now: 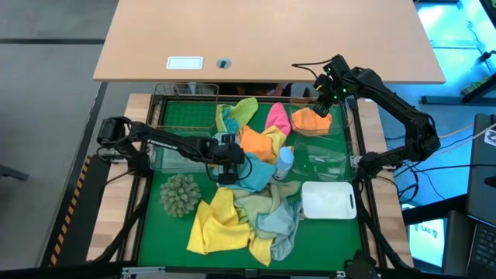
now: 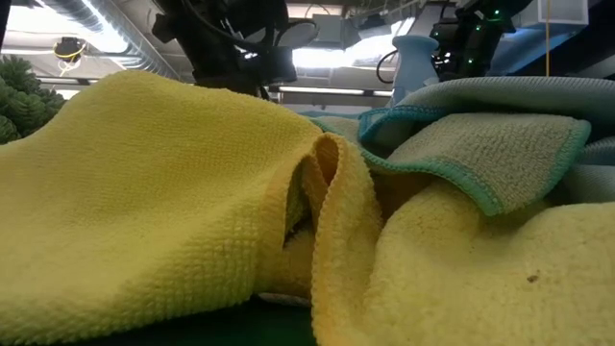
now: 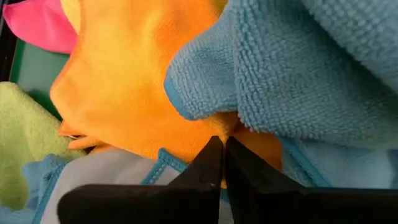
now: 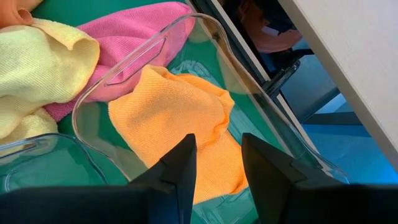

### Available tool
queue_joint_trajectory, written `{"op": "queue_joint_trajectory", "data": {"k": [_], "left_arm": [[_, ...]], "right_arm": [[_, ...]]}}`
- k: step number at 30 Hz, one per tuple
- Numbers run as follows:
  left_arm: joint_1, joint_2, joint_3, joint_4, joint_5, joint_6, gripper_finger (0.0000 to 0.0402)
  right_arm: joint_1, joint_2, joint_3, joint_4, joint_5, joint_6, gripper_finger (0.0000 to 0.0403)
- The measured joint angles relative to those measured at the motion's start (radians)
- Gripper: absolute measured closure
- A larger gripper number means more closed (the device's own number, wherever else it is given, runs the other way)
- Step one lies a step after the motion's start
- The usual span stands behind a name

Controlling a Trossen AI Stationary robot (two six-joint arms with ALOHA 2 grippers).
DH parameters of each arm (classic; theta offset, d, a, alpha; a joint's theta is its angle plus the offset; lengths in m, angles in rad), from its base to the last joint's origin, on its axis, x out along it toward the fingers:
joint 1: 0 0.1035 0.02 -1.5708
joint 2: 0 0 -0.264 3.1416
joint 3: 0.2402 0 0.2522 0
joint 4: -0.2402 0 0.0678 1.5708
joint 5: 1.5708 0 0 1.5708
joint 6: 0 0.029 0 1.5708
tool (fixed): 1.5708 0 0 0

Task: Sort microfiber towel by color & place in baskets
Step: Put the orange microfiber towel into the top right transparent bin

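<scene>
Towels lie heaped mid-table. Left gripper (image 1: 227, 159), fingers pinched together on an orange towel (image 3: 134, 93), sits at the heap's 9 o'clock. Right gripper (image 4: 216, 163), fingers parted and empty, hovers over another orange cloth (image 4: 177, 134) inside a clear basket (image 4: 124, 65) at 1 o'clock.

Green mat (image 1: 155, 232) fills the tray floor. Spiky ball (image 1: 180, 194), lower left of the high view: dull grey-green. Yellow towel (image 1: 217, 225) at lower centre, waffle-textured in the low view (image 2: 144, 211). Pale green towel (image 2: 480, 144) at right of the low view has a teal hem. Orange towel (image 1: 260, 142) at centre; a second orange towel (image 1: 311, 120) lies upper right inside a clear basket (image 4: 155, 50). Pink towel (image 1: 277, 116) upper centre. Light blue towel (image 3: 298, 68) overlaps orange in the left wrist view. White basket (image 1: 328, 201) lower right. Both grippers black: left gripper (image 3: 222, 163), right gripper (image 4: 217, 163). Desk (image 1: 263, 31) across the top: light tan.
</scene>
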Motion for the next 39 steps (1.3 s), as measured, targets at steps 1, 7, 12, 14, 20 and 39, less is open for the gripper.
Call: {"op": "queue_joint_trajectory", "data": {"k": [1, 7, 12, 14, 20, 39], "left_arm": [[0.000, -0.010, 0.000, 0.001, 0.003, -0.003, 0.0395], [0.009, -0.111, 0.011, -0.018, 0.004, -0.004, 0.0399], [0.042, -0.206, 0.040, -0.016, 0.005, -0.004, 0.0400], [0.058, -0.239, 0.051, -0.016, 0.005, -0.003, 0.0401], [0.116, -0.304, 0.085, 0.021, 0.007, -0.003, 0.0401], [0.260, -0.329, 0.087, 0.484, 0.172, 0.084, 0.0401]], "right_arm": [[0.000, 0.000, 0.000, 0.000, 0.000, 0.000, 0.0276], [0.000, 0.000, 0.000, 0.000, -0.015, 0.000, 0.0276], [0.001, -0.022, 0.000, 0.007, -0.035, -0.003, 0.0276], [0.001, -0.040, 0.000, 0.021, -0.035, -0.003, 0.0276], [0.001, -0.116, 0.000, 0.109, -0.090, 0.004, 0.0276], [0.182, -0.176, 0.000, 0.514, -0.461, 0.082, 0.0276]]}}
